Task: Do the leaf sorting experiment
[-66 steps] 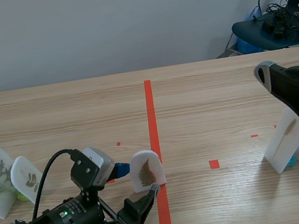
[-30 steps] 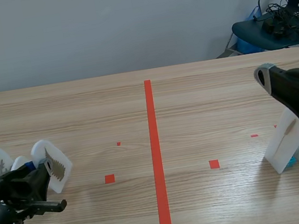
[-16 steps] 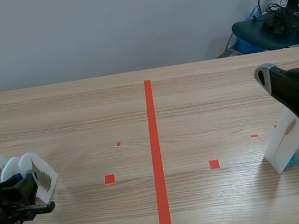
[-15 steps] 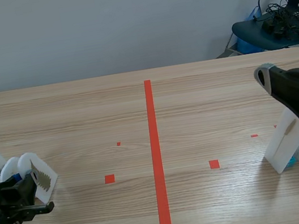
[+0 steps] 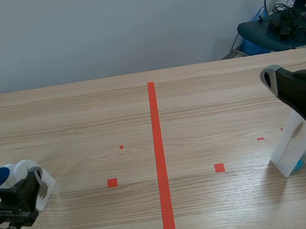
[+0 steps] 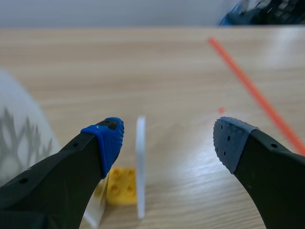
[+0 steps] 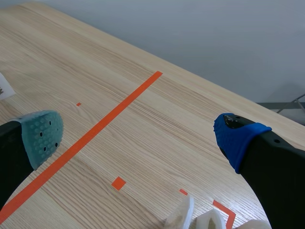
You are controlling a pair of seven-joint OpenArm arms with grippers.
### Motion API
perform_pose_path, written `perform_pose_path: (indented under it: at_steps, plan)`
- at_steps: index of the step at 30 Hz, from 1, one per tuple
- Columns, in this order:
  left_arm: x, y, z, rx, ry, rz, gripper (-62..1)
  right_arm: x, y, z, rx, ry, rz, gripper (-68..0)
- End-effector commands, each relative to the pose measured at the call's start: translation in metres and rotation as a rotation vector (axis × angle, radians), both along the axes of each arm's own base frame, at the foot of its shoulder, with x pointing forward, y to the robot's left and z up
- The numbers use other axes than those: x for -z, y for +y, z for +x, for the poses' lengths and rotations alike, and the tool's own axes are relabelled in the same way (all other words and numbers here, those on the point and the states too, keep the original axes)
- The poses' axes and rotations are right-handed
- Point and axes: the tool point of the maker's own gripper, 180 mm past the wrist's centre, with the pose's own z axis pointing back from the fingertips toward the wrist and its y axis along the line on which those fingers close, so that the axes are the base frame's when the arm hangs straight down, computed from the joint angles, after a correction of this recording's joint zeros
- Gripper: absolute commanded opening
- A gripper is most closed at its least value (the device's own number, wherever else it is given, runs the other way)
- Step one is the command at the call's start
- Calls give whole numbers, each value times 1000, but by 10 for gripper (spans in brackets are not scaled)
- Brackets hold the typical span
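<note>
Both pincers are spread wide. Nearest me, the left gripper (image 6: 167,138) straddles a thin white rounded leaf card (image 6: 140,162), seen edge-on on its yellow brick base (image 6: 121,187); it sits closer to the brighter blue pad but is not pinched. Just beside it stands a bigger white card printed with a branching leaf (image 6: 19,143). I judge this placing step finished (the card stands by itself), so next I'd back straight off without clipping it. Beyond the orange-red centre line (image 5: 159,149), more white cards (image 5: 293,147) lean together near the empty right gripper (image 7: 140,136).
</note>
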Motion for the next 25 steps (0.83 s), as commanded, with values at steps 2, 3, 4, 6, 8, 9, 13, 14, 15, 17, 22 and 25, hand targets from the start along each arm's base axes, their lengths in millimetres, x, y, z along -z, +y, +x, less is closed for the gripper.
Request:
perform_pose_path:
  at_steps: [2, 3, 4, 6, 8, 9, 13, 14, 15, 17, 22, 25]
  plan:
    - [-54, -10, -2, 69, -130, -50, -172, -6, 0, 2, -1, -22, 15, 4]
    - [-69, -16, -6, 103, -158, -64, -161, -6, 0, 2, -1, -22, 15, 4]
    - [-83, -23, -10, 139, -187, -77, -143, -6, 0, 2, -1, -22, 15, 4]
    - [-106, -35, -18, 200, -235, -94, -92, -6, 0, 2, -1, -22, 15, 4]
    - [-122, -50, -27, 274, -264, -101, 6, -6, 0, 2, -1, -22, 15, 4]
    - [-126, -59, -31, 317, -262, -104, 14, -6, 0, 2, -1, -22, 15, 4]
    - [-117, -78, -41, 405, -173, -63, 14, -6, 0, 2, 0, -22, 15, 4]
    - [-115, -78, -42, 408, -160, -56, 14, -6, 0, 2, 0, -22, 15, 4]
    - [-113, -79, -42, 409, -149, -53, 14, -6, 0, 2, 0, -22, 15, 4]
    - [-110, -79, -42, 410, -135, -45, 14, -6, 0, 2, 0, -22, 15, 4]
    - [-111, -79, -42, 410, -138, -47, 14, -6, 0, 2, 0, -22, 15, 4]
    - [-111, -79, -42, 410, -138, -47, 14, -6, 0, 2, 0, -22, 15, 4]
